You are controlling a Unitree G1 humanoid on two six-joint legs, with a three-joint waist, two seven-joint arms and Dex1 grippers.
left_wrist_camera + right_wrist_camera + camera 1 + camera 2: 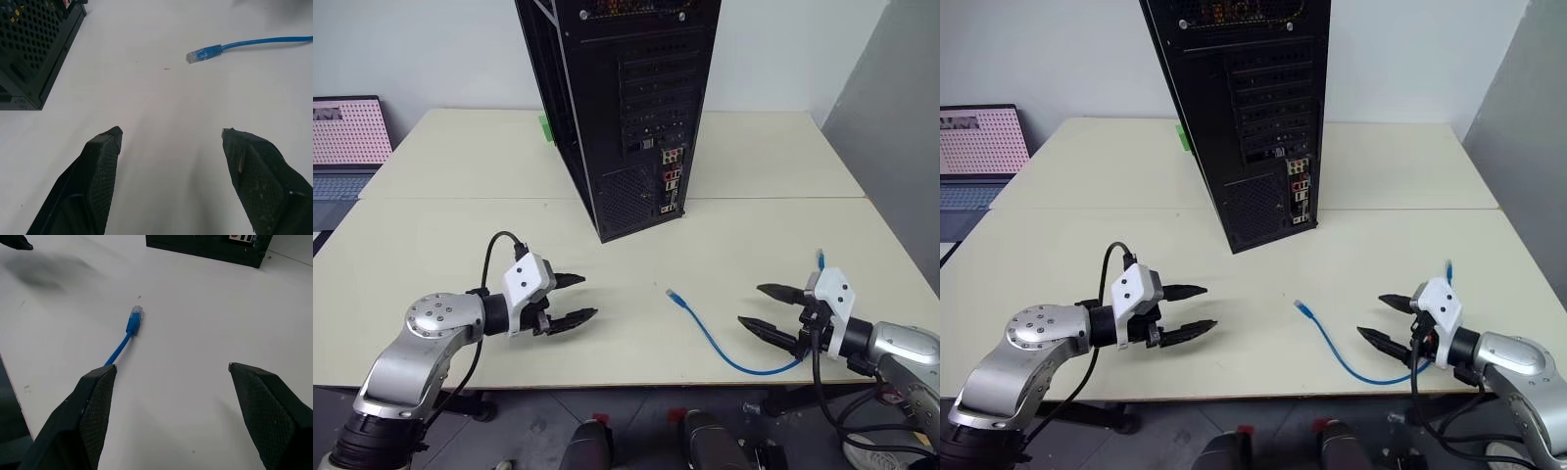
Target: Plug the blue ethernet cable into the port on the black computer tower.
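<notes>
The cream table fills the frame's middle, with the black computer tower standing upright at top centre, its port probably within the small coloured connector cluster low on its rear panel, too small to pick out. At lower left the left gripper hovers with jaws spread and empty, and at lower right the right gripper likewise. The blue ethernet cable lies curved on the table between them, nearer the right gripper, one plug pointing towards the tower.
</notes>
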